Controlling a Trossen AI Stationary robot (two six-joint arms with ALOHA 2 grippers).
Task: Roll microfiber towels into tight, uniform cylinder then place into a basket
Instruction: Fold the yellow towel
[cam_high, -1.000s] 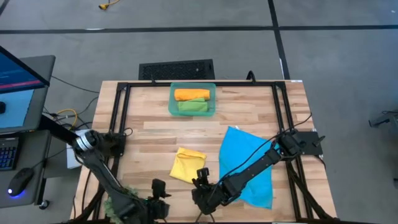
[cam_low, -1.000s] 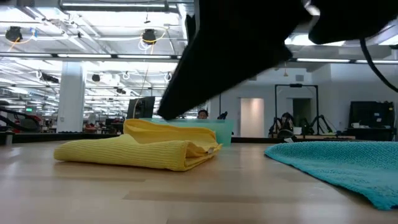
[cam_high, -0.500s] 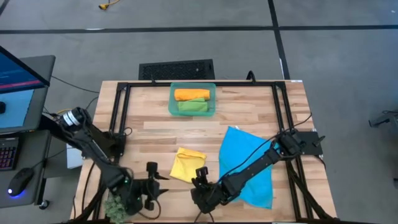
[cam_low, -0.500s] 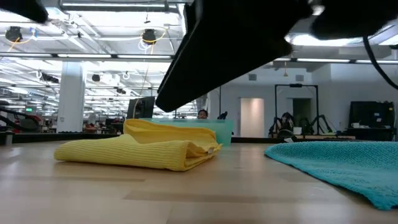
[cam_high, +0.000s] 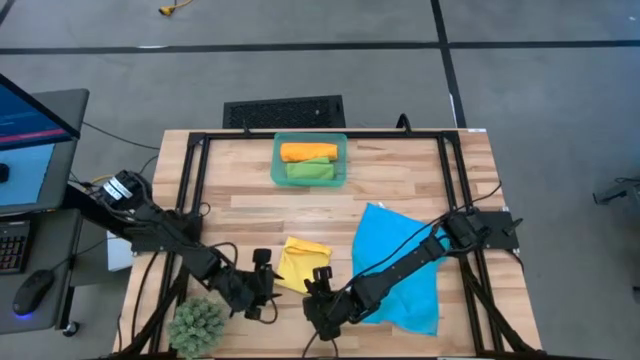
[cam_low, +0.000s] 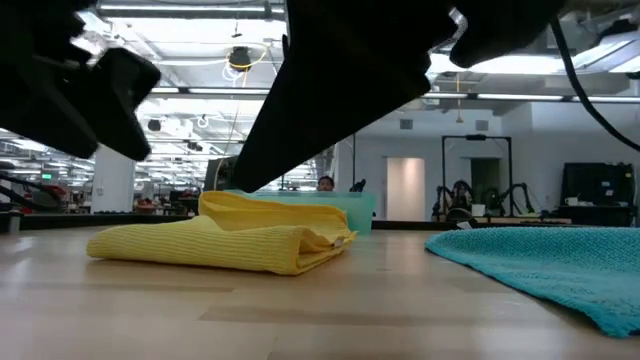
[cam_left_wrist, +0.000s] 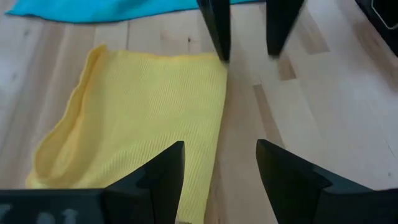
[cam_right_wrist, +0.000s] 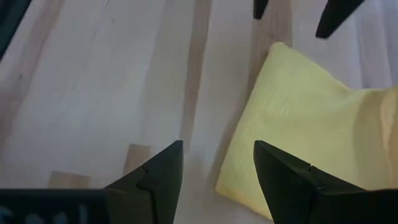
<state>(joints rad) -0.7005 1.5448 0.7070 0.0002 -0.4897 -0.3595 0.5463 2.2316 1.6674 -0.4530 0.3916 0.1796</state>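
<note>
Yellow towel (cam_high: 301, 265) lies between open left gripper (cam_high: 262, 284) and right gripper (cam_high: 322, 286).

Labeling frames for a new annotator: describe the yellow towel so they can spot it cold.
On the wooden table, look at the near half, opposite the teal basket at the far edge. Between the open left gripper and open right gripper lies the yellow towel. It is folded small and loose, unlike the flat blue towel beside it.

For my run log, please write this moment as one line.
left gripper: open, beside yellow towel | right gripper: open, at its near edge | basket: orange, green rolls
</note>
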